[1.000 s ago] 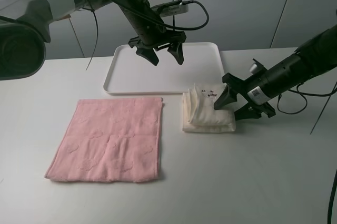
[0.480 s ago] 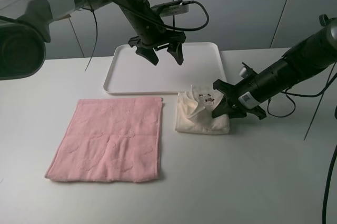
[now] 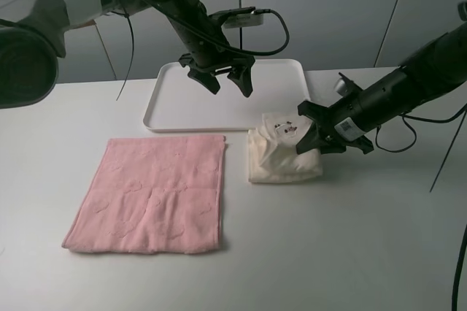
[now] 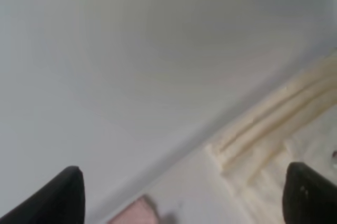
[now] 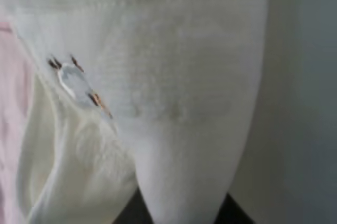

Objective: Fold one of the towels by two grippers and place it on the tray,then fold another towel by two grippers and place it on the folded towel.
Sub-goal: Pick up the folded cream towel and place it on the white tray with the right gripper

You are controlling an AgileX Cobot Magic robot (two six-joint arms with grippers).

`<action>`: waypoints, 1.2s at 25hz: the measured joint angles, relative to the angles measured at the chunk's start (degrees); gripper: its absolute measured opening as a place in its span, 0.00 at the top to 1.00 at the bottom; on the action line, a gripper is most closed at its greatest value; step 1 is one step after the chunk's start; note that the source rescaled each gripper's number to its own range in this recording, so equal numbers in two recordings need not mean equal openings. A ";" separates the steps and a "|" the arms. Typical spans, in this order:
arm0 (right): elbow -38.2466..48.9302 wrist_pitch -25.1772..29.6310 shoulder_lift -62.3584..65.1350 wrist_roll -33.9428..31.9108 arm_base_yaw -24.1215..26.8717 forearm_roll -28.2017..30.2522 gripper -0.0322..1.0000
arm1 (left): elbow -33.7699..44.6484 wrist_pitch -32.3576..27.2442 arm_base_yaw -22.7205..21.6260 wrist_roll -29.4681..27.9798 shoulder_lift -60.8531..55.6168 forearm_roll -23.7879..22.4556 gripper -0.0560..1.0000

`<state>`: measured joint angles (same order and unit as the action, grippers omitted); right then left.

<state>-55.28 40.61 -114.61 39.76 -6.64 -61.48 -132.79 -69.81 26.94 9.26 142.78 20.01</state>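
Note:
A folded cream towel (image 3: 281, 161) lies on the table just in front of the white tray's (image 3: 171, 106) near right corner. My right gripper (image 3: 310, 136) is shut on the towel's right side and bunches it upward. In the right wrist view the cream towel (image 5: 174, 77) fills the frame, pinched between the dark fingertips (image 5: 231, 214). A flat pink towel (image 3: 149, 190) lies at the left front. My left gripper (image 3: 222, 77) hangs open and empty over the tray. The left wrist view is blurred and shows the open gripper (image 4: 184, 197), the cream towel (image 4: 274, 124) and the pink towel's corner (image 4: 139, 211).
The white table (image 3: 350, 252) stretches to the front and right of the towels. Black cables hang behind the left arm and trail beside the right arm (image 3: 408, 88).
My right gripper moved left into the cream towel's right edge, shut on it and pulled it up. The towel shifted a little to the left. The left gripper barely moved.

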 joint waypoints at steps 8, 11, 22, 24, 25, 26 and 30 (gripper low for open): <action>-2.36 2.99 6.76 -2.05 0.00 5.17 0.84 | 12.46 0.25 -1.80 3.84 -10.82 2.11 0.02; -5.27 6.92 7.14 -3.78 0.00 7.05 0.84 | 25.27 4.59 -1.80 5.00 -17.26 1.25 0.02; -29.07 19.83 4.02 -14.43 0.00 10.13 0.84 | 59.32 20.04 -8.24 9.03 -41.61 -1.85 0.02; -34.84 22.10 1.28 -16.35 -0.15 9.55 0.84 | 62.86 20.69 -10.69 9.07 -42.50 -2.10 0.02; -37.79 22.79 -0.33 -17.32 -0.46 9.00 0.84 | 64.12 21.11 -11.60 9.07 -42.75 -2.10 0.02; -40.10 23.06 -1.93 -18.07 -0.87 8.48 0.84 | 65.40 21.61 -12.48 9.07 -43.08 -2.10 0.02; -50.13 23.28 -8.38 -19.22 -3.32 5.25 0.84 | 67.74 22.85 -13.71 9.80 -43.54 -2.10 0.02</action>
<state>-105.42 63.89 -122.99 20.54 -9.97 -56.23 -65.05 -46.96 13.23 19.07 99.23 17.91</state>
